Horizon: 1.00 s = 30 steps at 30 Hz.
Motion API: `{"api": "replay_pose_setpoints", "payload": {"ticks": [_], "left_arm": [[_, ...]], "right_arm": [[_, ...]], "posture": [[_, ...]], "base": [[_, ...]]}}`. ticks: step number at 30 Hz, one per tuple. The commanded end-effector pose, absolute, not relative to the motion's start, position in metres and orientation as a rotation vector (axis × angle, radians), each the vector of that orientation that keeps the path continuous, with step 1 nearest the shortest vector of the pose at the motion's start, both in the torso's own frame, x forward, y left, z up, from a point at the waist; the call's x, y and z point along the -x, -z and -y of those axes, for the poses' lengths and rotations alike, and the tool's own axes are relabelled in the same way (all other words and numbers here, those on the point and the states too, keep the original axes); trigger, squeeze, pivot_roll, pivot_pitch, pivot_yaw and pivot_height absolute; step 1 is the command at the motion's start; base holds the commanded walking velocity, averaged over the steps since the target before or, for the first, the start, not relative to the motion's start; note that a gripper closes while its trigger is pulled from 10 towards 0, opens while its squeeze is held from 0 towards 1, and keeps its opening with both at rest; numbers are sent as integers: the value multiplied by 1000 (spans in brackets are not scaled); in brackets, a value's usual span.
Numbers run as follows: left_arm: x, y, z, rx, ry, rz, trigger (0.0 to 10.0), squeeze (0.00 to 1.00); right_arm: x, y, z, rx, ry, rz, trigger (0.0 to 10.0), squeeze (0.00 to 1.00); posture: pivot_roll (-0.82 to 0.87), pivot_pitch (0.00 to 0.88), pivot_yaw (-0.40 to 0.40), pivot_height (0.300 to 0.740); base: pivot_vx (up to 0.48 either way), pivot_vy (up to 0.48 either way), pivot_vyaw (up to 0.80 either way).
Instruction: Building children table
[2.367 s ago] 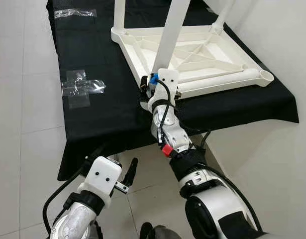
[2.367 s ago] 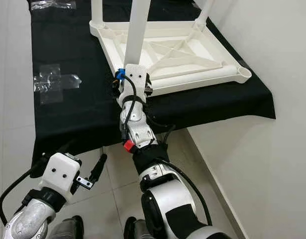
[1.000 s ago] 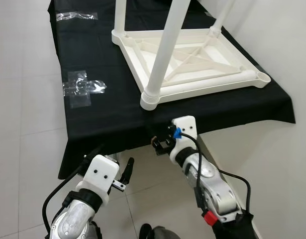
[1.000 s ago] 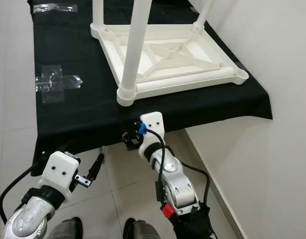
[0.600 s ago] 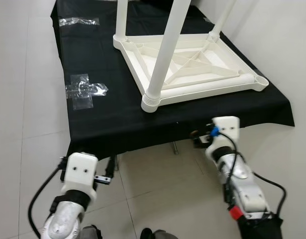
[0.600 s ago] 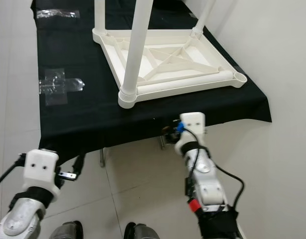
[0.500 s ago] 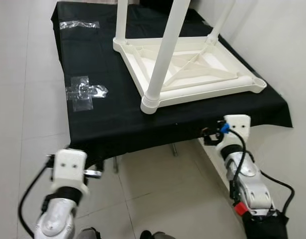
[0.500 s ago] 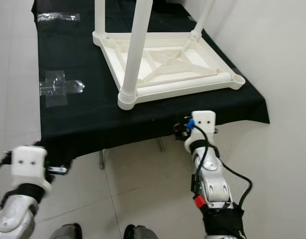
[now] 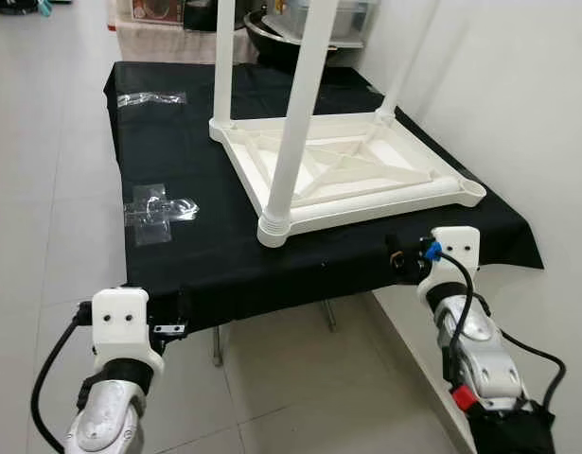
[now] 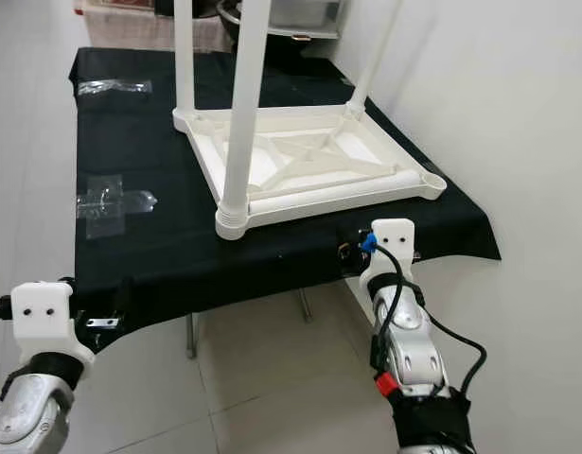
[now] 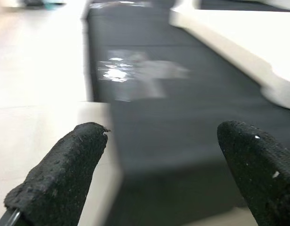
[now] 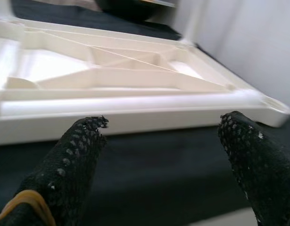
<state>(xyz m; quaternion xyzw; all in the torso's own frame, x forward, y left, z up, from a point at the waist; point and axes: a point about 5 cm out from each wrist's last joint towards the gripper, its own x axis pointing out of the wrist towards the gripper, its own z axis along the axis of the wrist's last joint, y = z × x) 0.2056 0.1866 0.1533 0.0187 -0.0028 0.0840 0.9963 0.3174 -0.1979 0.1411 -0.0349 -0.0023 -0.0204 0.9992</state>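
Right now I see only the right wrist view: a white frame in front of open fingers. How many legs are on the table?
Observer: Three legs stand up from the upturned table.
Operator: Which corner has no leg?
Observer: The one with the empty socket, the corner nearest the right gripper.
Operator: Where is the left gripper?
Observer: The left gripper is open and holds nothing, low by the front left corner of the cloth.
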Motion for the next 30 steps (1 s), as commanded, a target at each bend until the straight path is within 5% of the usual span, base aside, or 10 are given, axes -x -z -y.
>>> {"api": "replay_pose_setpoints", "payload": {"ticks": [1, 22, 30], "left_arm": [[-205, -151, -184, -10, -161, -13, 10000, 0], [-209, -156, -178, -16, -144, 5, 10000, 0], [-203, -147, -154, -28, 19, -36, 10000, 0]], "right_arm": [[-318, -144, 203, 84, 55, 21, 10000, 0], [-338, -158, 216, 35, 18, 39, 10000, 0], [-358, -173, 222, 0, -258, -32, 10000, 59]], "posture": [[163, 115, -198, 740], [151, 141, -200, 740], [141, 152, -197, 740]], "base": [[371, 0, 0], [0, 0, 0], [0, 0, 0]]}}
